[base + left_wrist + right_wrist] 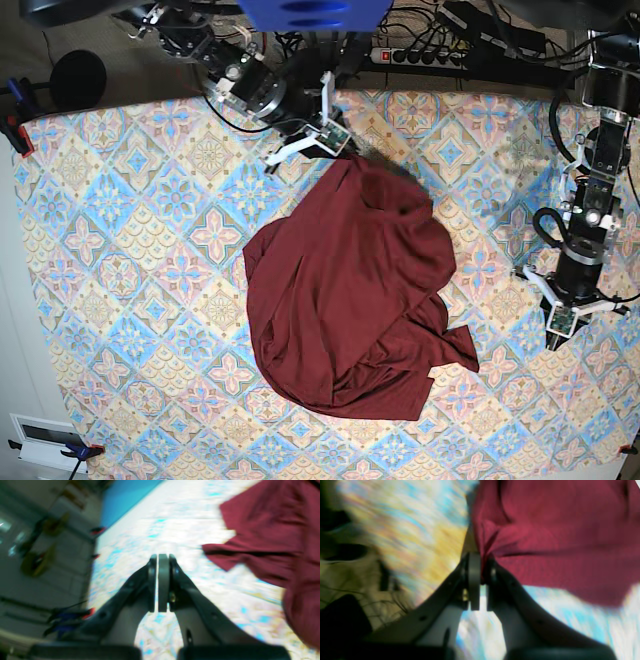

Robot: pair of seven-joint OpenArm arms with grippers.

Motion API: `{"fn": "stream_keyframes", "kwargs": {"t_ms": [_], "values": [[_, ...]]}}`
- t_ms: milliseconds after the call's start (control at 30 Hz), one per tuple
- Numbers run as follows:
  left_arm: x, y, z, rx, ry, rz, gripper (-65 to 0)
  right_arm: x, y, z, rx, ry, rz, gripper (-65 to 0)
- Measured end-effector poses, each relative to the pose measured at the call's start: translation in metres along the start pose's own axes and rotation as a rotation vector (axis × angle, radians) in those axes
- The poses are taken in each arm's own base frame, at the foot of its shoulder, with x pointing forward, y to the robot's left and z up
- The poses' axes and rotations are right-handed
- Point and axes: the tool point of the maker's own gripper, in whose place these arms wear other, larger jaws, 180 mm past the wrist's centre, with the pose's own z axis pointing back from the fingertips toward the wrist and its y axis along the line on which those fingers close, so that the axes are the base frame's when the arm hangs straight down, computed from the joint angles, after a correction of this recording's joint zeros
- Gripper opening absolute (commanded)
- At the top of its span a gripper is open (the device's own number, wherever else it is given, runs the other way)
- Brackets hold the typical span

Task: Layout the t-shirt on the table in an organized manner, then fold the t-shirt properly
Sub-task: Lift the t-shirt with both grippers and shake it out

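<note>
1. Right gripper, dark and two-fingered, is pinched tight on a bunched edge of the dark maroon knit t-shirt.
2. Left gripper has its jaws pressed together on nothing, poised over bare table, off to the side of the cloth.
3. Crumpled in a heap, the shirt sits mid-table on the pastel diamond-patterned table.

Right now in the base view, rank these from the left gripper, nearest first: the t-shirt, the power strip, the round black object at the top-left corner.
From the left gripper, shut and empty at the table's right:
1. t-shirt, toward the table's middle; its pointed corner lies closest.
2. power strip, beyond the table's far edge.
3. round black object, far top-left corner.
</note>
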Motion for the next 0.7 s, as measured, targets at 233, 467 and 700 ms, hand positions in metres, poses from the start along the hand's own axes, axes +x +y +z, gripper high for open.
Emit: {"fn": "stream_keyframes", "kwargs": {"t_ms": [233,467,700], "values": [[-0.014,0.043,0.03,0.071,0.028,0.009,-65.0,0.048,0.048,-0.014,0.155,-0.117,0.128,-65.0],[-0.086,-0.006,0.063,-0.071,0.215,-0.084,-65.0,0.075,0.044,-0.021,0.143,-0.177,0.138,-65.0],[-0.144,-0.088,0.082,-0.285,0.336,-0.198,-54.8,0.075,0.01,-0.022,0.054,-0.173,0.113,-65.0]]}}
